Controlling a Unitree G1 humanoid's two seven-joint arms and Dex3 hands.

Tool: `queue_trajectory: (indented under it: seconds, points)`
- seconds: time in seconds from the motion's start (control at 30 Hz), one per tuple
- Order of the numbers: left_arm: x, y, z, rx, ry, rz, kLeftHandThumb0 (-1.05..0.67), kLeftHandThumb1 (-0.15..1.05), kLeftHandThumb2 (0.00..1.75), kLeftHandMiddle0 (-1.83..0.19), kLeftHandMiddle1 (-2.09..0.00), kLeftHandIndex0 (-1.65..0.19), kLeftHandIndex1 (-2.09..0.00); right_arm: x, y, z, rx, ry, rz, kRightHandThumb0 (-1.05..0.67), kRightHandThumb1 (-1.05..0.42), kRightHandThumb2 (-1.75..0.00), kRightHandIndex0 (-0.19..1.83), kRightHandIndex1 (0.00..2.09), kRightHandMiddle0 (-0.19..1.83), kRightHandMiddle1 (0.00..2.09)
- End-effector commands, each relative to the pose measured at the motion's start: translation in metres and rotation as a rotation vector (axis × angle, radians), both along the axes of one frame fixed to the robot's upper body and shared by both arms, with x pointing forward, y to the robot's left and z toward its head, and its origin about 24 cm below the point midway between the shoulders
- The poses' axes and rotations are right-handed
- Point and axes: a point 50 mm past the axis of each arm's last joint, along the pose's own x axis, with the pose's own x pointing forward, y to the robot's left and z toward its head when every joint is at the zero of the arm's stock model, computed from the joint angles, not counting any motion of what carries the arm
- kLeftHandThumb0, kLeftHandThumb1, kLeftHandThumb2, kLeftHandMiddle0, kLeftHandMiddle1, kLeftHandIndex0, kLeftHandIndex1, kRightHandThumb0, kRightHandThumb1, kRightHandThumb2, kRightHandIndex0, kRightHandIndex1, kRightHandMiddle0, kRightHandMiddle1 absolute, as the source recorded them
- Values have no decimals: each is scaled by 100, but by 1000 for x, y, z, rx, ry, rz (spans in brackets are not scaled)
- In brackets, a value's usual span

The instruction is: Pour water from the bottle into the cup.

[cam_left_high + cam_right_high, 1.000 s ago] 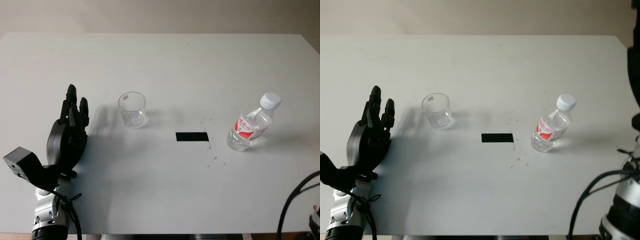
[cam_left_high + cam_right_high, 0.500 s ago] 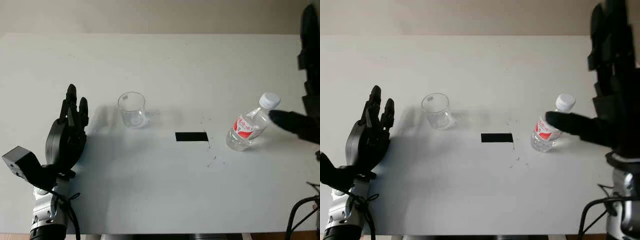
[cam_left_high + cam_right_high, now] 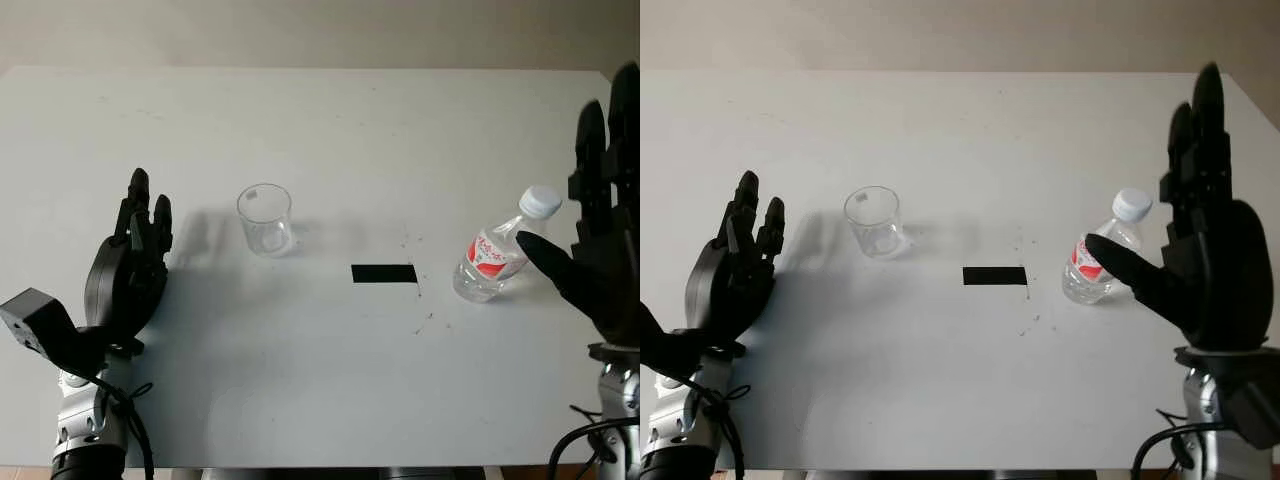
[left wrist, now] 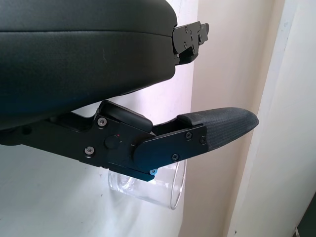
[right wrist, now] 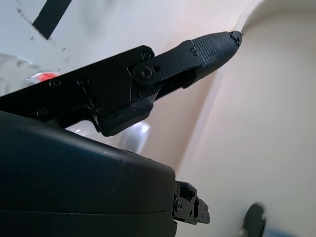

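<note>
Left eye view: we see the bottle [image 3: 497, 257] (white cap, red label) standing right of a black tape mark [image 3: 384, 273], the cup [image 3: 265, 218] left of it. The right hand [image 3: 600, 250] is open just beside the bottle; the left hand [image 3: 130, 270] is open near the cup.

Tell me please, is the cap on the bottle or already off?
On. The white cap sits on the neck of the bottle, which stands on the table; the open right hand is beside it.

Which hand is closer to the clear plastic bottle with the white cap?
Right. The right hand is open just beside the bottle; the left hand is open far across, beyond the cup.
</note>
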Motion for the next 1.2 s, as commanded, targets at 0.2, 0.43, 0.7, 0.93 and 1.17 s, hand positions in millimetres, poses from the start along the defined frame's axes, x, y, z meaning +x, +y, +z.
queue_trajectory:
  seconds: [0.2,0.43,0.7,0.93,1.17]
  points:
    - [-2,4,-5,-9,24,4,-81,105,67,19,0,19,0,2,-5,-22,17,55,-133,-98,-98,-5,-19,0,-19,0]
    - [-3,5,-6,-4,19,6,-80,105,69,19,0,19,0,7,-5,-34,27,98,-126,-96,-94,-4,-19,0,-19,0]
    - [-4,5,-6,-4,14,8,-80,105,69,19,0,19,0,18,3,-55,-1,202,-95,-103,-93,-5,-19,0,-19,0]
    - [-5,6,-7,-5,14,10,-80,105,70,19,0,19,0,33,0,-78,109,311,-30,-97,-90,-4,-19,0,-19,0]
    - [-7,7,-7,-7,11,19,-80,105,71,19,0,19,0,47,-13,-96,198,356,-68,-94,-88,-5,-19,0,-19,0]
